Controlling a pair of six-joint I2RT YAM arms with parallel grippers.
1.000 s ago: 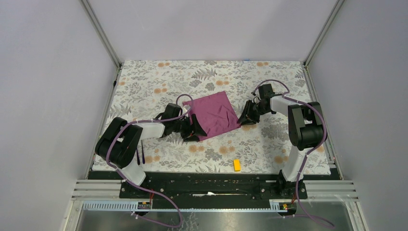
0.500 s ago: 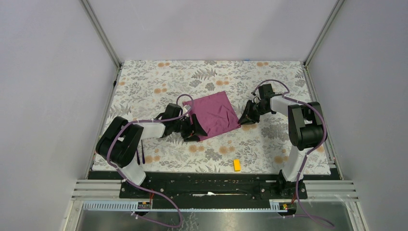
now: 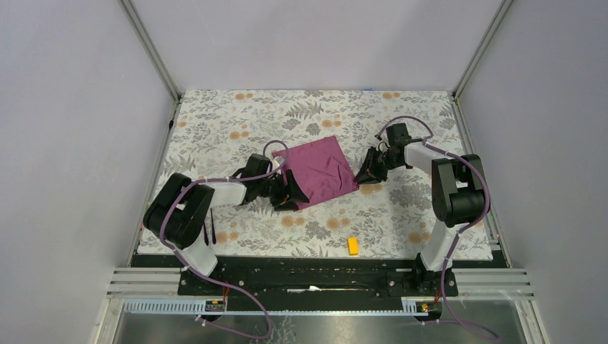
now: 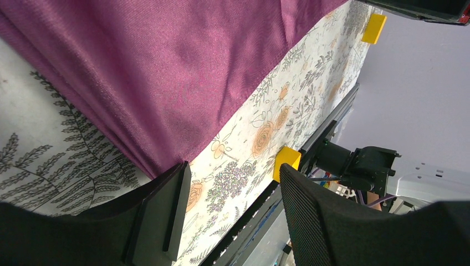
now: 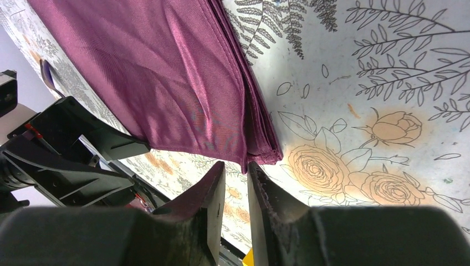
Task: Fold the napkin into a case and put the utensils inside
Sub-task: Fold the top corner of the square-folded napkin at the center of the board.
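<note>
The tabletop is covered with a floral print. A layered plum-purple napkin is spread near its middle. A yellow block is seen toward the near edge, and two dark utensils at the left.

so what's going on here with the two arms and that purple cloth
Both arms are working on the napkin, which lies folded in layers on the table. The left gripper is open at its nearest corner. The right gripper has its fingers almost together at the right-hand corner, though whether it pinches the cloth is unclear. The utensils lie by the left arm's base, not yet in any case.
</note>
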